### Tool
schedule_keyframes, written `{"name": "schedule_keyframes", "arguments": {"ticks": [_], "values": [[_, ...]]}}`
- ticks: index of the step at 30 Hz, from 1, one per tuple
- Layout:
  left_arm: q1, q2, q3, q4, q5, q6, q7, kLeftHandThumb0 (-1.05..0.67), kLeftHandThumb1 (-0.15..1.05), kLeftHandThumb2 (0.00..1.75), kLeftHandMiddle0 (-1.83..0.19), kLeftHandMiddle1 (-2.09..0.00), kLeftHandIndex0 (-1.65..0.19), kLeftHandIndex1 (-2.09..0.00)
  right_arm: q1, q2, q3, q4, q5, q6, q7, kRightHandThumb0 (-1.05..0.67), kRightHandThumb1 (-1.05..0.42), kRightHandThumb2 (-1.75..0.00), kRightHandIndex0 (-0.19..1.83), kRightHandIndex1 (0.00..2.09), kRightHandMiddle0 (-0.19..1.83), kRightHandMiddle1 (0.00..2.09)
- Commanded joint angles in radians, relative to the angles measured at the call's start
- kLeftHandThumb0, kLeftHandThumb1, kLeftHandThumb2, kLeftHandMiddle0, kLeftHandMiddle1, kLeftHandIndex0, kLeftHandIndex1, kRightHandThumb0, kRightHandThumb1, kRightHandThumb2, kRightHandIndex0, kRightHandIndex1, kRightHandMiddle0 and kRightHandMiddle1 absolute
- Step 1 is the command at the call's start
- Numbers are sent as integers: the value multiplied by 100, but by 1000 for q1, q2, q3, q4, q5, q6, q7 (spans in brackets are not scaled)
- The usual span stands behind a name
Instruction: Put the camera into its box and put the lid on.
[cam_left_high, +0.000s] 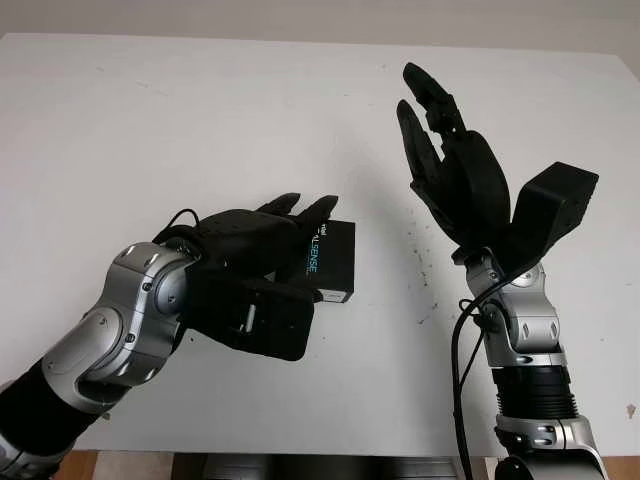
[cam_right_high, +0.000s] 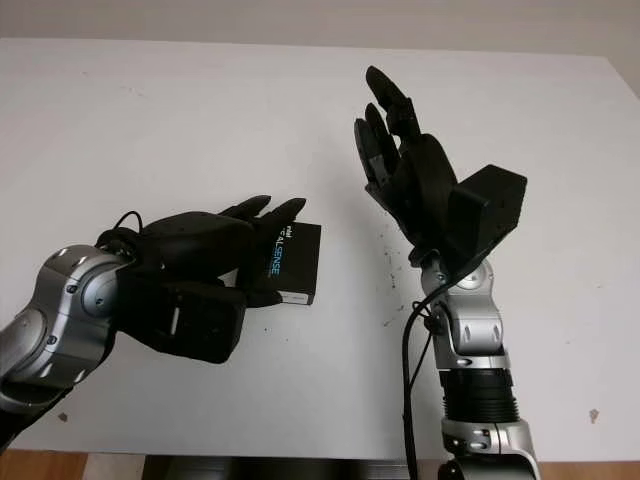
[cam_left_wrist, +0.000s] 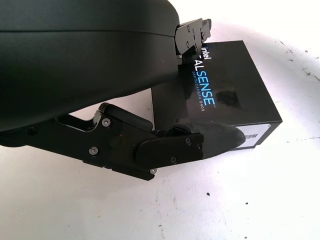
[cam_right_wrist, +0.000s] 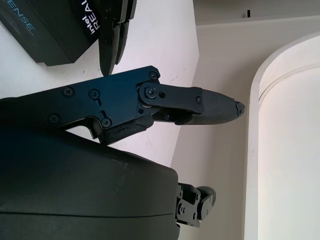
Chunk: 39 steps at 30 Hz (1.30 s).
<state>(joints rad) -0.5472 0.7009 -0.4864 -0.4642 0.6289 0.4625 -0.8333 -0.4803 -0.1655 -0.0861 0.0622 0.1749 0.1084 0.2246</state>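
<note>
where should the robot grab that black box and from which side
Probably across its two long side walls, from above. The box lies flat on the table, lid up, so only the sides give opposed faces. The left hand is already over it; the right hand is raised, open.

box (cam_left_high: 332, 262) under left hand (cam_left_high: 250, 250), bare table (cam_left_high: 150, 130) around

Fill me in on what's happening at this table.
A humanoid robot is working at a white table. Its left hand is on a black RealSense camera box that lies closed on the table, fingers reaching across the lid and a finger against the near side; whether it truly grips the box is not clear. The right hand is open and raised above the table to the right of the box, holding nothing. The camera itself is not visible.
</note>
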Motion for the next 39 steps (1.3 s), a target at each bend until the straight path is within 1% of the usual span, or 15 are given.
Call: {"name": "schedule_keyframes", "arguments": {"ticks": [1,7,12,16,20,23,32,39], "values": [[13,-43,-33,-28,-5,-42,-24,-71,105,52,19,0,19,0,-6,-1,-1,-7,-1,-8,0,-66,-105,-49,-4,6,-19,45],[10,-38,-21,-13,21,-63,-56,-71,105,53,19,0,19,0,-1,-2,-2,-13,2,-6,1,-66,-105,-48,-4,6,-19,45],[17,-31,-8,19,62,-80,-69,-71,105,53,19,0,19,0,2,-3,-1,-19,-5,-7,-6,-67,-105,-49,-3,6,-19,46],[33,-23,2,68,97,-116,-51,-71,105,55,19,0,19,0,2,-5,-4,-17,2,-10,1,-66,-105,-49,-3,6,-19,46],[63,-17,8,127,140,-162,-12,-72,105,55,19,0,19,0,3,-5,-5,-22,1,-10,0,-67,-105,-48,-3,6,-18,45],[82,-15,8,152,158,-180,-20,-73,105,57,19,0,19,0,4,-9,-3,-25,-5,-10,0,-68,-105,-47,-2,6,-18,45],[147,-38,29,165,164,-194,-30,-78,105,65,19,0,19,0,6,-6,-2,-31,-4,-14,-2,-68,-105,-47,-3,6,-18,45],[196,-52,55,148,158,-218,-7,-81,105,73,19,0,19,0,10,-9,-5,-35,-1,-14,2,-68,-105,-46,-3,6,-18,43]]}}
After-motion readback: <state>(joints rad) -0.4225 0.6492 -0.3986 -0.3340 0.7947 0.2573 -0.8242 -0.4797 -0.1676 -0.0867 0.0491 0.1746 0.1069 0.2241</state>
